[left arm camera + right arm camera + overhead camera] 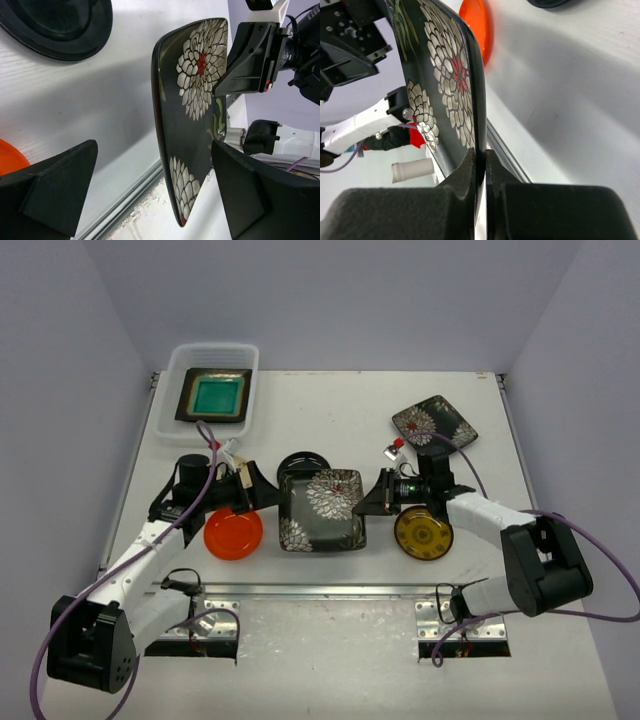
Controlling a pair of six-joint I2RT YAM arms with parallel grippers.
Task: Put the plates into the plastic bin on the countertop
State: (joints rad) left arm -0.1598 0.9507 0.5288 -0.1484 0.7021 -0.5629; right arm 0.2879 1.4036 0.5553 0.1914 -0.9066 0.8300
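Nearest of all, a metal rail [320, 590] runs along the front of the white worktop [330, 410], just on the near side of the big flower plate [320, 508]. This plate is dark and square with white flowers, and it is in the middle of the worktop.

The orange plate [233, 534] lies just to the near left of the big flower plate. The yellow-patterned plate [423, 533] lies just to its near right.

The right tool [480, 160] is clenched on the right edge of the big flower plate and pinches the rim tight between its two fingers. The left tool [262, 498] is at the plate's left edge. Its fingers [60, 185] are spread wide, with the plate's edge between them.

The round black plate [304, 462] lies just behind the big flower plate. The second flower plate [435, 422] lies farther back and to the right.

Farthest away, back and to the left of the big flower plate, stands the plastic bin [215, 348]. The teal plate [214, 396] lies flat inside it.
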